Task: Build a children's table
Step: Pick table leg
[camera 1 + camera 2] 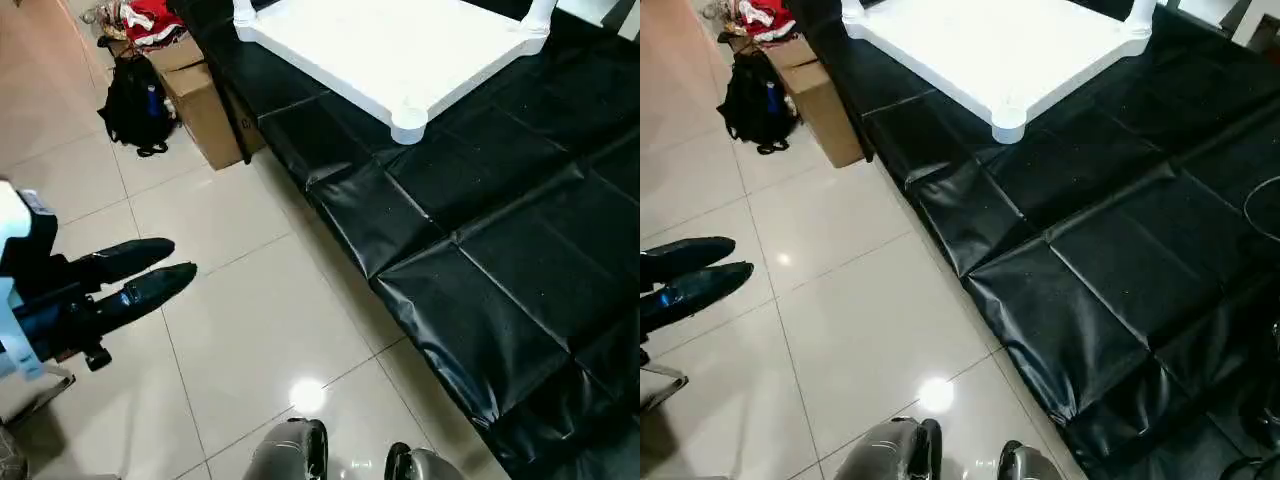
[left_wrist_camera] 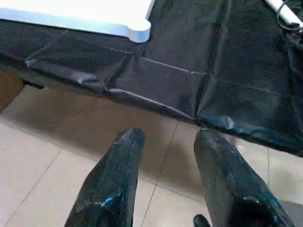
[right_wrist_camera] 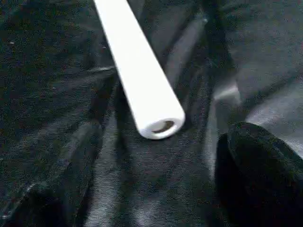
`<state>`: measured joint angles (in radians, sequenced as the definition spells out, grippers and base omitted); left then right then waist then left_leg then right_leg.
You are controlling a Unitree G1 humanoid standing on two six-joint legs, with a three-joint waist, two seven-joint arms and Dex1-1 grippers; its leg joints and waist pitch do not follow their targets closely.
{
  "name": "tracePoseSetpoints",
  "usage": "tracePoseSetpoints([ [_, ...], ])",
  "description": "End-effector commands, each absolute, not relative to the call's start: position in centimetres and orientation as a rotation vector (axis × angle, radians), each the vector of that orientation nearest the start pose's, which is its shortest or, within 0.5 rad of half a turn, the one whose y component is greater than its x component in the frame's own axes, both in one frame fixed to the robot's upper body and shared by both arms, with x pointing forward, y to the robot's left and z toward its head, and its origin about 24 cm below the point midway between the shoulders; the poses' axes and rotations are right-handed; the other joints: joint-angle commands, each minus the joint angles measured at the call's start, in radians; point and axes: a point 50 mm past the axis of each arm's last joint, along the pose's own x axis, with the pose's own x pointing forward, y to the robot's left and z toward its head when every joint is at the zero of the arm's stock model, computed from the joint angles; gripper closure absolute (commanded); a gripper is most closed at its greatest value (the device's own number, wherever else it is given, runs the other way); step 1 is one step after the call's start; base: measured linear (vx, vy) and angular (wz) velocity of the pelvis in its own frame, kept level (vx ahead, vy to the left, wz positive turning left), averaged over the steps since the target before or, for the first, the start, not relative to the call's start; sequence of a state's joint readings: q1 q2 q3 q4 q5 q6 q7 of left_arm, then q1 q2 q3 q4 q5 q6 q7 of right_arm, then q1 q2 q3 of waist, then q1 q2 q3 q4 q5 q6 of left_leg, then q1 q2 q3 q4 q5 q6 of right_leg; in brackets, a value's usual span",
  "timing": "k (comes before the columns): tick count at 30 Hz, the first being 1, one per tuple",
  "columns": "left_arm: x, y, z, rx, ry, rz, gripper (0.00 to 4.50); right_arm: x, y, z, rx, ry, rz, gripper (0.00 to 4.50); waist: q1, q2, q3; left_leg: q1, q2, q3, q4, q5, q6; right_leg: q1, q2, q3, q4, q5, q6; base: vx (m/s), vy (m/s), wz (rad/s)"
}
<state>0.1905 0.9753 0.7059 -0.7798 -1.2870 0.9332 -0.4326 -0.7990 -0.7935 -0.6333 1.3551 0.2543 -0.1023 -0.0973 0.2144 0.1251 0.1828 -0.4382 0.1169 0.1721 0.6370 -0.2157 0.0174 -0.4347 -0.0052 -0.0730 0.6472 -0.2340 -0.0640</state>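
Observation:
The white tabletop (image 1: 400,50) of the children's table lies on a black mat (image 1: 500,250), its near round corner socket (image 1: 408,125) empty. White tubes rise from its left and right corners (image 1: 541,12), cut off by the picture's edge. My left gripper (image 1: 168,268) hovers over the tiled floor, left of the mat. It is open, and the left wrist view shows nothing between its black fingers (image 2: 118,175). In the right wrist view a loose white tube leg (image 3: 137,75) lies on the mat. Its open end sits between the wide-open fingers (image 3: 260,175) of my right gripper (image 3: 156,151), untouched.
A cardboard box (image 1: 205,100), a black backpack (image 1: 135,100) and red clothing (image 1: 150,18) stand on the floor left of the mat's far end. Beige tiles (image 1: 250,330) run along the mat's wrinkled edge. A thin cable (image 1: 1260,210) lies on the mat at the right.

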Motion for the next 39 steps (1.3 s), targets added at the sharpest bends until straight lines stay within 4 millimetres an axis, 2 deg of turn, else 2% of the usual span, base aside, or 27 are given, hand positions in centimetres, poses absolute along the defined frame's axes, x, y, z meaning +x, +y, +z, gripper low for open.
tracePoseSetpoints([
  [1, 16.6, 22.7, 21.9, 0.082, 0.213, -0.723, 2.45, 29.0, -42.8, 11.9, 0.235, 0.046, -0.893, 0.02, 0.005, -0.018, -0.056, 0.034, 0.112, -0.069, -0.061, -0.010, 0.171, 0.051, -0.142, 0.083, -0.078, -0.044, -0.162, 0.000, 0.000, 0.00],
  [6, 16.2, 22.5, 20.8, 0.005, 0.221, -0.750, 2.45, 29.2, -42.7, 12.5, 0.251, -0.031, -0.870, 0.02, -0.001, -0.028, -0.074, 0.030, 0.109, -0.062, -0.052, 0.027, 0.191, 0.057, -0.143, 0.084, -0.070, 0.016, -0.175, 0.000, 0.000, 0.00],
  [8, 16.8, 22.6, 19.4, -0.065, 0.195, -0.716, 2.45, 29.0, -42.8, 13.3, 0.245, -0.135, -0.845, 0.02, -0.008, -0.048, -0.090, 0.026, 0.107, -0.058, -0.046, 0.048, 0.215, 0.064, -0.143, 0.082, -0.065, 0.036, -0.169, 0.000, 0.000, 0.00],
  [10, 17.1, 22.7, 19.1, -0.089, 0.180, -0.692, 2.45, 28.9, -42.9, 13.7, 0.240, -0.186, -0.835, 0.02, -0.011, -0.044, -0.102, 0.028, 0.105, -0.053, -0.040, 0.059, 0.229, 0.061, -0.138, 0.079, -0.064, 0.017, -0.150, 0.000, 0.000, 0.00],
  [11, 18.3, 23.1, 18.3, -0.120, 0.161, -0.602, 2.45, 28.6, -42.8, 14.1, 0.225, -0.263, -0.821, 0.02, -0.021, -0.063, -0.126, 0.038, 0.110, -0.048, -0.032, 0.100, 0.253, 0.063, -0.127, 0.077, -0.052, 0.061, -0.133, 0.000, 0.000, 0.00],
  [14, 19.5, 23.2, 17.4, -0.115, 0.136, -0.509, 2.45, 28.3, -42.7, 14.1, 0.175, -0.290, -0.814, 0.02, -0.026, -0.055, -0.132, 0.031, 0.109, -0.050, -0.026, 0.144, 0.278, 0.061, -0.130, 0.075, -0.046, 0.095, -0.112, 0.000, 0.000, 0.00],
  [15, 20.6, 23.4, 16.7, -0.133, 0.098, -0.435, 2.45, 27.4, -41.8, 13.8, 0.128, -0.316, -0.816, 0.02, -0.039, -0.068, -0.156, 0.036, 0.119, -0.051, -0.023, 0.173, 0.278, 0.071, -0.128, 0.077, -0.044, 0.115, -0.089, 0.000, 0.000, 0.00],
  [17, 21.3, 23.3, 16.2, -0.149, 0.074, -0.394, 2.45, 26.4, -40.7, 13.8, 0.113, -0.333, -0.808, 0.02, -0.047, -0.063, -0.171, 0.051, 0.136, -0.060, -0.019, 0.218, 0.284, 0.057, -0.133, 0.074, -0.028, 0.157, -0.074, 0.000, 0.000, 0.00],
  [18, 22.8, 23.1, 15.1, -0.090, 0.110, -0.293, 2.45, 25.6, -39.1, 14.0, 0.093, -0.328, -0.783, 0.02, -0.069, -0.080, -0.168, 0.054, 0.151, -0.061, -0.025, 0.206, 0.274, 0.050, -0.138, 0.079, -0.033, 0.131, -0.068, 0.000, 0.000, 0.00],
  [19, 22.8, 23.1, 15.1, -0.090, 0.110, -0.293, 2.45, 25.6, -39.1, 14.0, 0.093, -0.328, -0.783, 0.02, -0.062, -0.073, -0.166, 0.061, 0.151, -0.062, -0.030, 0.164, 0.264, 0.046, -0.142, 0.081, -0.044, 0.088, -0.058, 0.000, 0.000, 0.00],
  [21, 24.1, 22.7, 14.4, -0.020, 0.100, -0.224, 2.45, 25.4, -36.1, 14.1, 0.079, -0.301, -0.667, 0.02, -0.094, -0.088, -0.158, 0.041, 0.122, -0.048, -0.044, 0.029, 0.188, 0.072, -0.148, 0.082, -0.075, -0.080, -0.051, -0.040, 0.010, 0.00],
  [22, 24.6, 22.6, 14.2, -0.028, 0.083, -0.185, 2.45, 25.5, -34.2, 14.1, 0.053, -0.281, -0.563, 0.02, -0.100, -0.084, -0.150, 0.064, 0.120, -0.041, -0.050, -0.099, 0.107, 0.062, -0.149, 0.082, -0.099, -0.271, -0.033, -0.079, 0.031, -0.03],
  [24, 25.7, 22.3, 13.9, -0.067, 0.039, -0.090, 2.45, 25.5, -28.8, 13.3, -0.003, -0.211, -0.301, 0.02, -0.150, -0.084, -0.130, 0.084, 0.109, -0.043, -0.070, -0.292, -0.026, 0.071, -0.145, 0.071, -0.147, -0.600, 0.038, -0.077, 0.037, -0.07],
  [26, 26.1, 21.7, 13.9, -0.088, 0.007, -0.071, 2.45, 25.2, -26.5, 12.7, -0.029, -0.187, -0.194, 0.02, -0.197, -0.084, -0.117, 0.108, 0.098, -0.057, -0.075, -0.428, -0.069, 0.071, -0.148, 0.043, -0.182, -0.755, 0.076, -0.088, 0.040, -0.13],
  [27, 26.2, 21.2, 14.1, -0.087, -0.010, -0.093, 2.45, 25.0, -25.9, 12.4, -0.033, -0.183, -0.180, 0.02, -0.225, -0.069, -0.123, 0.118, 0.106, -0.073, -0.080, -0.519, -0.088, 0.087, -0.147, 0.012, -0.190, -0.736, 0.080, -0.080, 0.067, -0.23],
  [28, 26.3, 20.6, 14.3, -0.063, -0.026, -0.114, 2.45, 24.7, -25.9, 12.3, -0.006, -0.175, -0.195, 0.02, -0.253, -0.067, -0.119, 0.083, 0.138, -0.099, -0.134, -0.671, -0.108, 0.135, -0.131, -0.018, -0.137, -0.604, 0.071, -0.093, 0.089, -0.30],
  [29, 26.6, 19.7, 14.8, -0.057, -0.056, -0.140, 2.45, 24.6, -26.0, 12.1, 0.013, -0.151, -0.223, 0.02, -0.258, -0.064, -0.127, 0.056, 0.159, -0.115, -0.182, -0.766, -0.127, 0.183, -0.118, -0.010, -0.035, -0.460, 0.053, -0.093, 0.089, -0.30],
  [30, 26.7, 19.2, 15.1, -0.054, -0.072, -0.154, 2.45, 24.5, -26.2, 11.9, 0.027, -0.134, -0.242, 0.02, -0.230, -0.047, -0.127, 0.024, 0.134, -0.058, -0.254, -0.962, -0.179, 0.208, -0.065, -0.046, 0.077, -0.245, 0.021, -0.088, 0.067, -0.12],
  [31, 26.9, 18.7, 15.3, -0.060, -0.086, -0.157, 2.45, 24.4, -26.3, 12.1, 0.046, -0.126, -0.262, 0.02, -0.222, -0.070, -0.131, 0.047, 0.126, -0.037, -0.251, -0.954, -0.160, 0.190, -0.053, -0.030, 0.094, -0.232, 0.023, 0.000, 0.000, 0.00],
  [32, 27.0, 18.2, 15.6, -0.070, -0.104, -0.156, 2.45, 24.5, -26.4, 12.5, 0.077, -0.132, -0.279, 0.02, -0.237, -0.121, -0.153, 0.099, 0.103, -0.014, -0.166, -0.810, -0.166, 0.170, -0.113, 0.039, 0.005, -0.639, 0.019, 0.000, 0.000, 0.00],
  [33, 27.1, 17.8, 15.8, -0.075, -0.112, -0.160, 2.45, 24.7, -26.4, 12.8, 0.088, -0.134, -0.284, 0.02, -0.249, -0.153, -0.150, 0.149, 0.071, -0.023, 0.018, -0.617, -0.147, 0.102, -0.201, 0.072, -0.141, -0.982, 0.008, 0.042, -0.002, -0.25],
  [34, 27.1, 17.8, 15.8, -0.075, -0.112, -0.160, 2.45, 24.7, -26.4, 12.8, 0.088, -0.134, -0.284, 0.02, -0.285, -0.151, -0.123, 0.039, 0.015, -0.086, 0.230, -0.183, -0.045, 0.179, -0.288, 0.112, -0.220, -1.243, -0.038, 0.086, 0.045, -0.30],
  [35, 27.2, 17.3, 15.8, -0.068, -0.117, -0.160, 2.45, 24.9, -26.3, 13.2, 0.092, -0.130, -0.279, 0.02, -0.283, -0.129, -0.119, 0.047, 0.008, -0.100, 0.185, -0.201, -0.065, 0.183, -0.207, 0.170, -0.189, -1.153, -0.039, 0.086, 0.045, -0.30],
  [36, 27.3, 16.5, 15.5, -0.045, -0.119, -0.167, 2.45, 25.1, -26.1, 13.5, 0.078, -0.111, -0.263, 0.02, -0.262, -0.136, -0.113, 0.122, 0.018, -0.087, 0.071, -0.327, -0.094, 0.172, -0.108, 0.137, -0.162, -0.964, -0.081, 0.033, 0.030, -0.29],
  [37, 27.3, 16.3, 15.3, -0.033, -0.116, -0.171, 2.45, 25.1, -26.0, 13.6, 0.072, -0.105, -0.259, 0.02, -0.271, -0.122, -0.118, 0.185, 0.022, -0.079, 0.028, -0.402, -0.120, 0.144, -0.064, 0.112, -0.151, -0.859, -0.083, -0.009, 0.029, -0.36],
  [38, 27.3, 16.0, 15.1, -0.020, -0.113, -0.176, 2.45, 25.1, -26.0, 13.6, 0.064, -0.098, -0.256, 0.02, -0.300, -0.095, -0.104, 0.271, 0.146, -0.162, -0.106, -0.705, -0.183, 0.053, -0.009, 0.070, -0.013, -0.578, -0.014, -0.009, 0.029, -0.36],
  [39, 27.3, 15.9, 15.0, -0.014, -0.111, -0.179, 2.45, 25.1, -26.0, 13.6, 0.060, -0.095, -0.255, 0.02, -0.313, -0.088, -0.152, 0.266, 0.230, -0.190, -0.178, -0.821, -0.194, 0.078, -0.058, 0.043, 0.104, -0.283, 0.053, 0.054, 0.070, -0.66],
])
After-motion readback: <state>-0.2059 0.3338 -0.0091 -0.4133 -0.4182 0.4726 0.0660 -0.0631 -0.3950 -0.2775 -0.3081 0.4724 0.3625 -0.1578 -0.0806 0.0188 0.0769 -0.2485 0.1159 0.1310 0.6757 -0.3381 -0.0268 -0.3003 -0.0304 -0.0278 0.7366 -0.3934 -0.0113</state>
